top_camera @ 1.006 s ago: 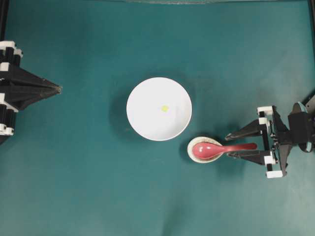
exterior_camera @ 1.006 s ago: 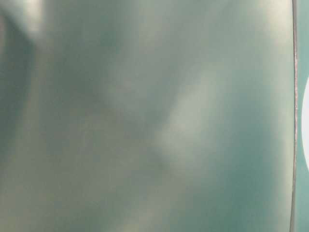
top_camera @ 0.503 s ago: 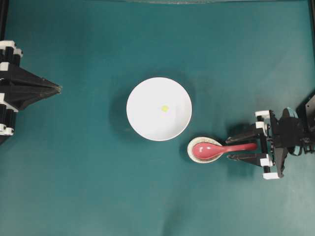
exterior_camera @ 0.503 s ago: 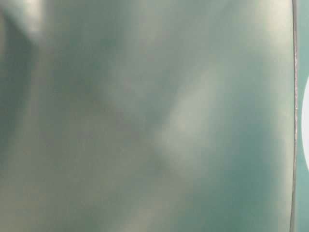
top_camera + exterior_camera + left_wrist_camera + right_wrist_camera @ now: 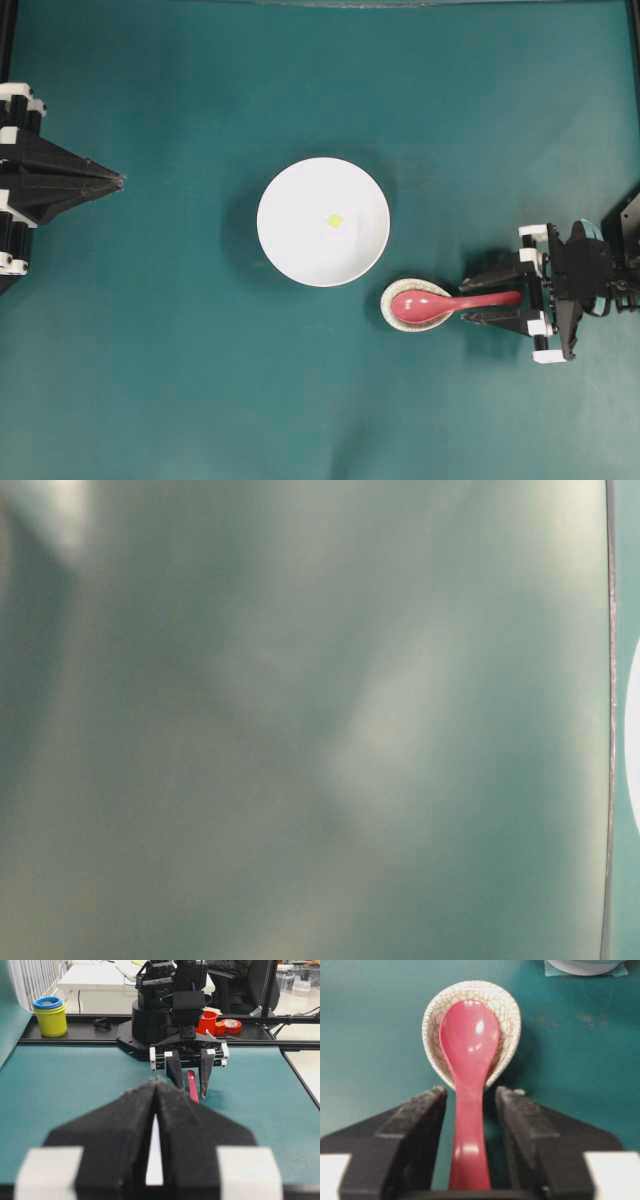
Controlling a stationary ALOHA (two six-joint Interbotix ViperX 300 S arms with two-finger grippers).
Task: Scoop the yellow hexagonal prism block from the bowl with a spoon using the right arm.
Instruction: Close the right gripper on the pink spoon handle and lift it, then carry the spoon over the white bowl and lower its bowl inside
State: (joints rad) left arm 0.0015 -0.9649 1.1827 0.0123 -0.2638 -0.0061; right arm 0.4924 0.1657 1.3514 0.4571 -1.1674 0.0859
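Near the middle of the white bowl (image 5: 323,221), slightly right of its centre: tiny yellow block (image 5: 335,221), lying alone on the bowl's floor. Bowl itself upright on the green counter (image 5: 200,380), roughly central in the overhead view.

Just below and right of the bowl, close to its rim: small crackle-glazed oval spoon rest (image 5: 397,294), holding the scoop of the pink-red spoon (image 5: 440,303). Scoop facing up, glossy, filling most of the rest; handle running straight out to the right, past the rest's edge.

Around that handle: right tool (image 5: 470,1110), black with white fittings, its 2 fingers (image 5: 420,1125) apart, 1 on each side of the handle. Narrow gaps visible between handle and each pad in the wrist view, so not clamped; touching or not at the far end of the handle, cannot tell. Tool pointing toward the rest, fingertips stopping just short of it.

At the far left edge of the overhead view, well apart from bowl and spoon: left tool (image 5: 118,181), fingers pressed together to a point, holding nothing, aimed toward the middle of the counter.

In the left wrist view, beyond the counter: stacked yellow and blue cups (image 5: 50,1016) on the left, a red cup (image 5: 207,1022) and a roll of red tape (image 5: 231,1026) behind the right arm's base.

Table-level view: blurred green, nothing readable except a white sliver at the right edge.
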